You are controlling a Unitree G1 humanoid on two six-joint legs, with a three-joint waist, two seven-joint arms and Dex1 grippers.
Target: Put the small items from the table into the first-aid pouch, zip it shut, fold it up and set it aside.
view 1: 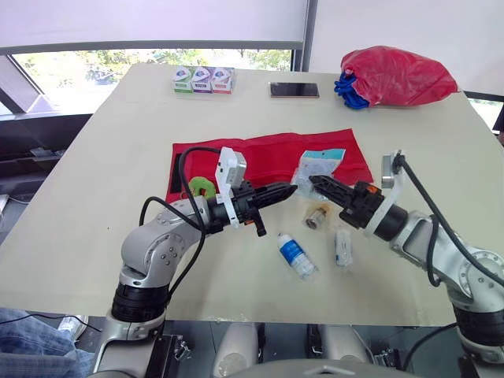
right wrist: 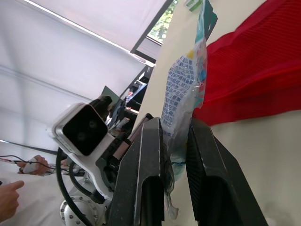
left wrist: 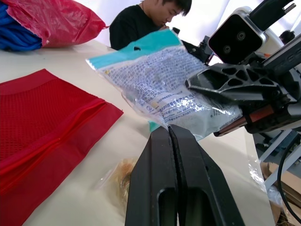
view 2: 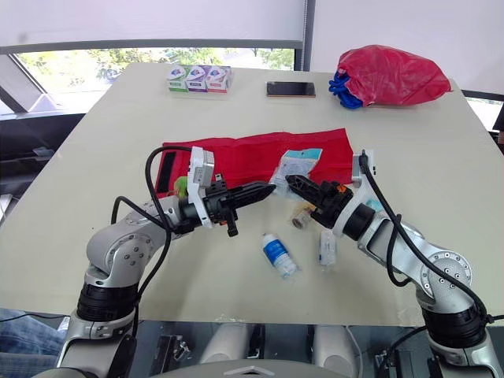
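Right end effector (view 1: 316, 182) pinches the teal-topped clear plastic packet (view 1: 320, 163) at the right end of the flat red fabric pouch (view 1: 260, 151), which lies crosswise; left end effector (view 1: 290, 190) clenched on the packet's edge, just beside.

The pouch (view 1: 268, 153) lies spread flat in the middle of the bench (view 1: 94, 205). At its near right edge a packet (view 1: 319, 164) sits pinched in the right hand (view 1: 314, 182), with the left hand (view 1: 289, 190) just left of it. Nearer the robot lie a wrapped piece (view 1: 317, 216), a bottle (view 1: 297, 256), and a tube (view 1: 342, 246) right of the bottle. A roll (view 1: 202, 187) rests at the pouch's near left edge. Along the far edge are 3 boxes (view 1: 203, 79), a phone (view 1: 294, 90) to their right, and a bag (view 1: 394, 76) at the far right corner.
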